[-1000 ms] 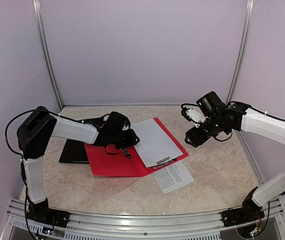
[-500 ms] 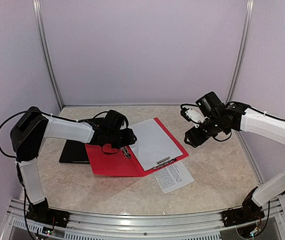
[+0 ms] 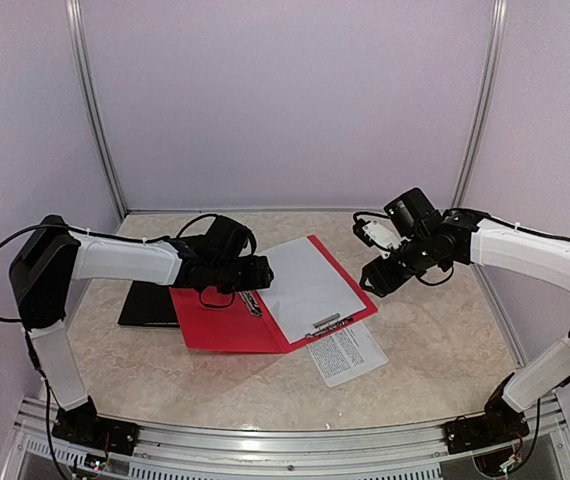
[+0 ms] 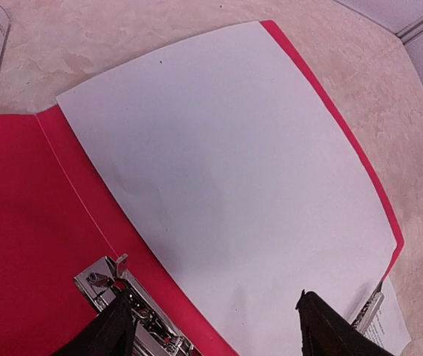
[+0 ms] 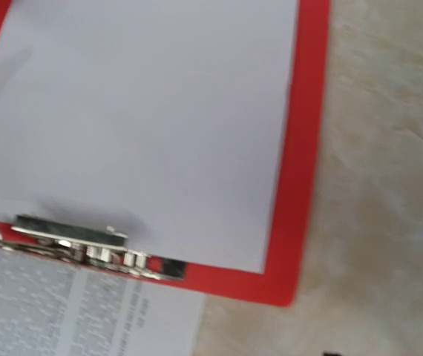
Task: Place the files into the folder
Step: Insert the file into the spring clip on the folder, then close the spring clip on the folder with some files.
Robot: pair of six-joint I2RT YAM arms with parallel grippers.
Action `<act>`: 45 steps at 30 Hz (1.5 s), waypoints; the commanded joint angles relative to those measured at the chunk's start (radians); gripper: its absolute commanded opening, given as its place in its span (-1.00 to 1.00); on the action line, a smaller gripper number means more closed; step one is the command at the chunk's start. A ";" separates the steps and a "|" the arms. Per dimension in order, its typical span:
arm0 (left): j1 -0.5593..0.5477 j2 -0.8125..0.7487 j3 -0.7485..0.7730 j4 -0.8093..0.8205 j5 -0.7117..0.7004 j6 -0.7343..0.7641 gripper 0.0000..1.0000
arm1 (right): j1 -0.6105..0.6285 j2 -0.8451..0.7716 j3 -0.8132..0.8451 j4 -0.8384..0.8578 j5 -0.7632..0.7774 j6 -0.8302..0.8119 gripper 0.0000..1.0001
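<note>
The table point(image 3: 445, 350) carries an open red folder point(image 3: 215, 325), lying flat near the middle. A blank white sheet point(image 3: 305, 280) covers most of its right half. A second, printed sheet point(image 3: 350, 355) is still outside, on the table at the folder's near right corner, with its far edge tucked under the folder. So one file is in place and one is not.

Your left gripper point(image 4: 213, 308) hovers low over the folder's spine. Its fingers point(image 4: 115, 334) stand wide apart with nothing between them. Your right gripper point(image 3: 377, 278) hangs above the folder's right edge. You cannot tell how far its jaws are spread, but no paper hangs from it.

A metal clip point(image 5: 85, 245) lies across the blank sheet's near edge. Whether it clamps the sheet is unclear. A second metal fitting point(image 4: 133, 311) sits at the spine, right by your left fingers.

Watch the printed sheet first. Because the folder rests on it, a pull may drag the whole folder or crease the paper. If the blank sheet is loose, that jolt could slide it off. Your left fingers could snag the spine fitting if they drop straight down. Both arms are near the same folder, so reaching together risks a bump.
</note>
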 commanded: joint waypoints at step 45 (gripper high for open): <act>-0.194 0.131 -0.107 0.350 0.483 1.025 -0.10 | 0.015 0.164 -0.159 0.269 -0.197 0.055 -0.09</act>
